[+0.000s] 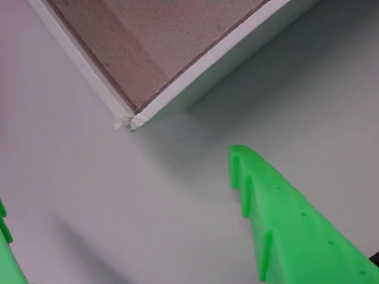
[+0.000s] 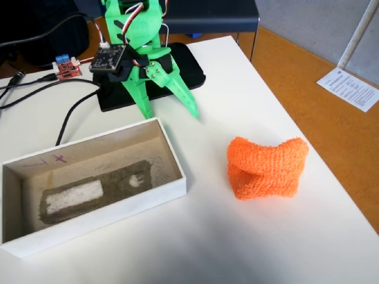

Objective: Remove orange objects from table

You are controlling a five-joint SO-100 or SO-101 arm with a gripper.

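Note:
The orange knitted lump [image 2: 266, 168] lies on the white table [image 2: 237, 248] near its right edge, folded and pinched in the middle. It does not show in the wrist view. My green gripper [image 2: 170, 113] hangs open and empty at the back of the table, fingers pointing down, well left of and behind the lump. In the wrist view the gripper [image 1: 118, 183] is spread wide over bare table [image 1: 89, 207], with one finger [image 1: 284, 225] at the right and the other just showing at the left edge.
A shallow white box [image 2: 172, 148] with a brown floor stands at the left; its corner [image 1: 131, 121] lies just ahead of the gripper. A black base plate [image 2: 186, 68], a red circuit board [image 2: 65, 66] and cables [image 2: 71, 115] sit at the back. Orange-brown floor [image 2: 320, 118] lies beyond the right edge.

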